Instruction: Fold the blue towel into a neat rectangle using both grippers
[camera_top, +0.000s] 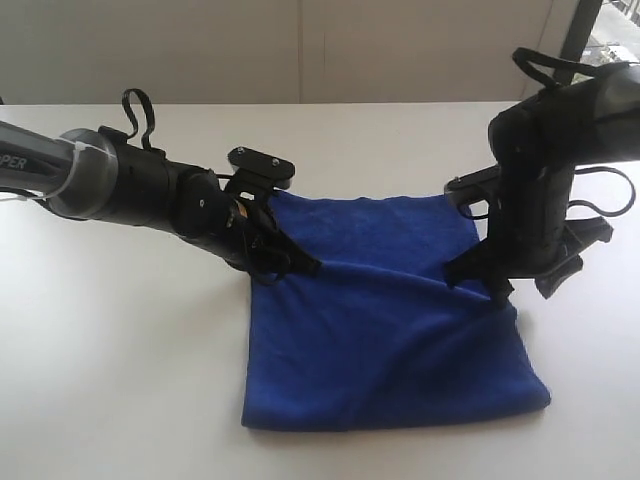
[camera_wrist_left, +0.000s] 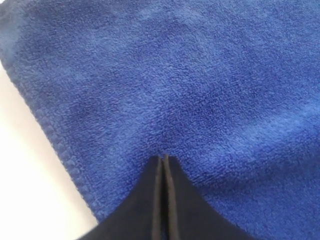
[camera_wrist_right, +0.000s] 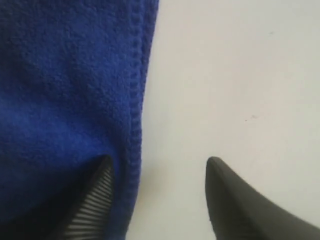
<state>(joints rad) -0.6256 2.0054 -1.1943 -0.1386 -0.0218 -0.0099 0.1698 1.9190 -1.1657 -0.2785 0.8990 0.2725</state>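
Microfibre like the blue towel (camera_top: 390, 350) should handle light and limp, so I would take it by the stitched side hems; it lies flat on the white table (camera_top: 120, 380), long axis seemingly running away from the exterior camera. Midway along, the left gripper (camera_wrist_left: 163, 156) pinches a fold of the cloth by the left hem, jaws pressed together, while the right gripper (camera_wrist_right: 159, 161) stands spread astride the right hem, one finger over cloth, one over bare table.
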